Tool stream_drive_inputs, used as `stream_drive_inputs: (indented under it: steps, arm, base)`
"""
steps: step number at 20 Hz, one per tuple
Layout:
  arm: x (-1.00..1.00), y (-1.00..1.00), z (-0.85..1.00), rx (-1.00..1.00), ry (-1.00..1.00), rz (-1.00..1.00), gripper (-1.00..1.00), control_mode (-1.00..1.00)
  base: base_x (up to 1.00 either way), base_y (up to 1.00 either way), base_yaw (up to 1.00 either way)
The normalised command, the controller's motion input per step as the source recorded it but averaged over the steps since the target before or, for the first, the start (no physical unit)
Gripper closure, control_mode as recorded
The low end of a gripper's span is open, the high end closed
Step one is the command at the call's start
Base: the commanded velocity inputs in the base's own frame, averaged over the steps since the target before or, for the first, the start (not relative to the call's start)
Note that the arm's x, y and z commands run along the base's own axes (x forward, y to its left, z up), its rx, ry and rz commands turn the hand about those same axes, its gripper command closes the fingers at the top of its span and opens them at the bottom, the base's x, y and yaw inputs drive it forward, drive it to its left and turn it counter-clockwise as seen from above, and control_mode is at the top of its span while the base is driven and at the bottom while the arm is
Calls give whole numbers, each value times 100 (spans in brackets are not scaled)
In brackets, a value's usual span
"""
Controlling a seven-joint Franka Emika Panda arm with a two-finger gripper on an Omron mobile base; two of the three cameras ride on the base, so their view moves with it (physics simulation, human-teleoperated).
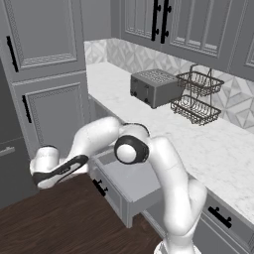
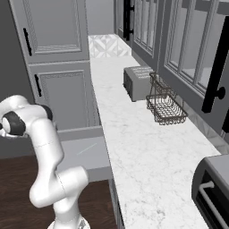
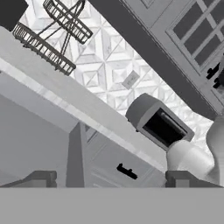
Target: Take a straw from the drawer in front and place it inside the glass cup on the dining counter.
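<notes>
The drawer (image 1: 130, 181) stands pulled out from under the marble counter, its panelled front and black bar handle (image 1: 99, 187) facing the floor side. A thin pale straw (image 2: 87, 149) lies on the drawer's grey floor (image 2: 85, 156). My arm bends at the elbow above the drawer and reaches left, so the hand (image 1: 47, 171) hangs beyond the drawer front, over the dark wood floor. In the hand view my gripper (image 3: 112, 179) is open, its fingertips (image 3: 41, 178) wide apart with nothing between them, looking back at the counter. The glass cup and dining counter are out of view.
On the marble counter (image 1: 208, 149) stand a grey toaster (image 1: 154, 87) and a two-tier wire basket rack (image 1: 198, 96). A dark oven-like appliance (image 2: 214, 188) sits at the counter's near right. Tall grey cabinet doors (image 1: 49, 114) rise left of the drawer. Wood floor (image 1: 59, 223) lies below.
</notes>
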Motion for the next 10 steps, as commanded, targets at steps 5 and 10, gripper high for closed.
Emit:
stream_drive_inputs:
  steps: [5, 10]
  arm:
    - [-13, -54, 57, 4, -32, -22, -100, -100]
    - [-12, -54, 44, 11, -39, -17, -100, -100]
  base:
    - [0, 0, 0]
    - [0, 0, 0]
